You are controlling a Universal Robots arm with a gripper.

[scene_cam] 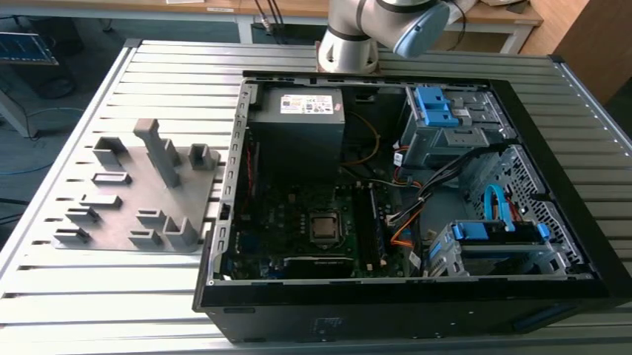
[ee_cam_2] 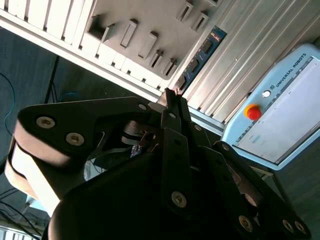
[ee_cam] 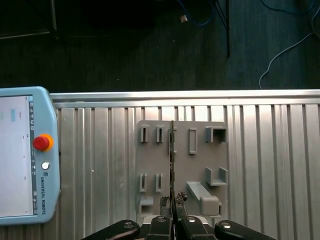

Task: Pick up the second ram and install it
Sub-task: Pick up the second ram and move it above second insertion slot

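My jaws are clenched on the second ram [ee_cam_2: 197, 60], holding it edge-on over the gray holder plate [ee_cam: 200, 162] on the slatted counter [ee_cam: 100, 150]. Pickup looks done. Seating it in the open computer case [scene_cam: 415, 299] remains.

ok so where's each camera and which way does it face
Exterior view: high up, looks down on the open computer case and slatted table; arm beyond it.
First wrist view: looks along the gripper down at the gray holder plate.
Second wrist view: behind the gripper's linkage, angled at that plate.
Both wrist views share the gripped second ram and teach pendant.
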